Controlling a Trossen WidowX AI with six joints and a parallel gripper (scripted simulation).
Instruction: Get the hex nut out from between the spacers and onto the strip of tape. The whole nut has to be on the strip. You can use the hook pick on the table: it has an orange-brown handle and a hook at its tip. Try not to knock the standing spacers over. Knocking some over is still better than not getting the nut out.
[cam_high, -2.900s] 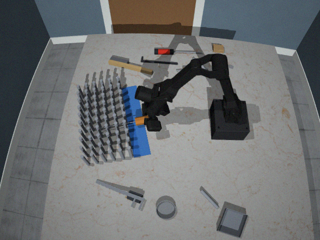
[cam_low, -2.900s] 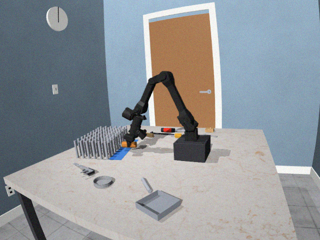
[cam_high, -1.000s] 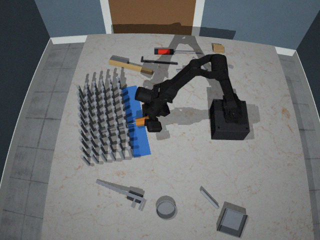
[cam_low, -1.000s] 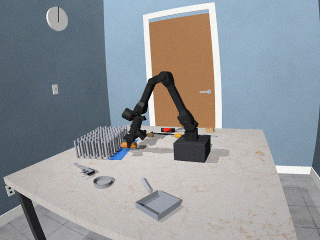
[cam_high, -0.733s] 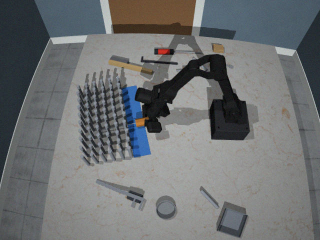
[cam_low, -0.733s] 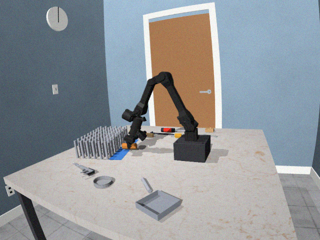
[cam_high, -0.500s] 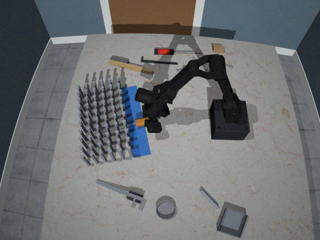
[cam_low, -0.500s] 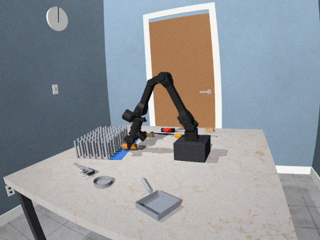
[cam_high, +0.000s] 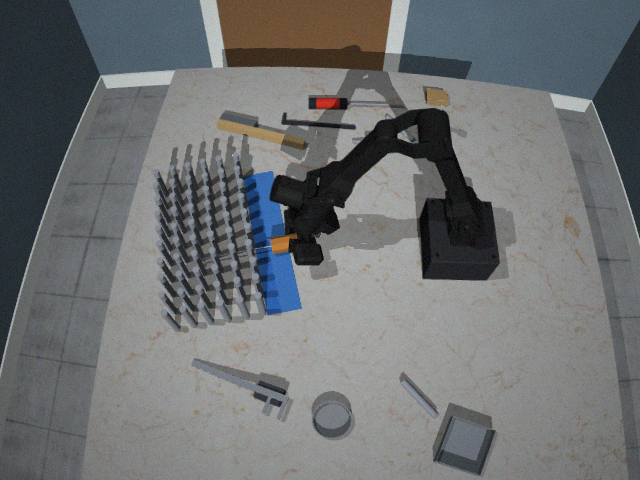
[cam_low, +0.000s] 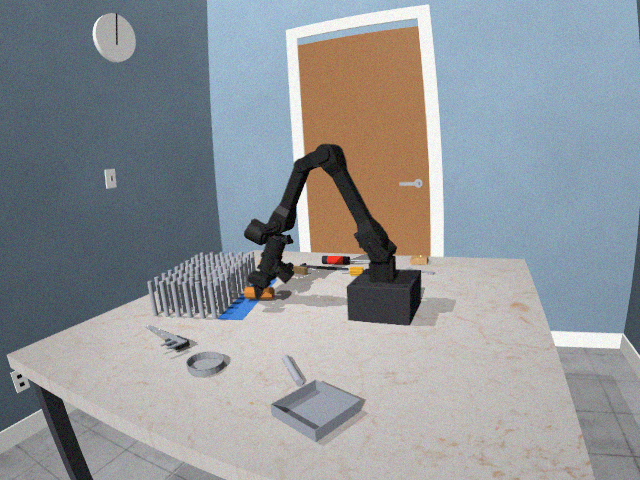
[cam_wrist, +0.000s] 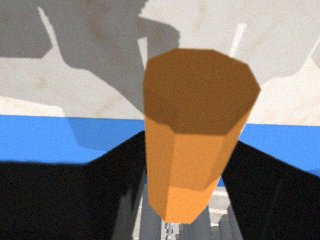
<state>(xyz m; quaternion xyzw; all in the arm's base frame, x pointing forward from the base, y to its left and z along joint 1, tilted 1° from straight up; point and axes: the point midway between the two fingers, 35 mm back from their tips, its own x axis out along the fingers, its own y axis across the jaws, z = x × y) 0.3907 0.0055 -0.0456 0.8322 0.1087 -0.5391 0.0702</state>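
A: Surface?
B: Marble table; spacers standing, blue tape just beside them.

A: Gripper?
B: Jaws part-closed, clamping the pick handle over the tape.

A: Nut?
B: Cannot tell; not discernible among the spacers.

The marble table carries standing spacers; blue tape strip just beside them, caliper nearer the front.

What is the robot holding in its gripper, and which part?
The gripper holds the hook pick by its orange-brown handle.
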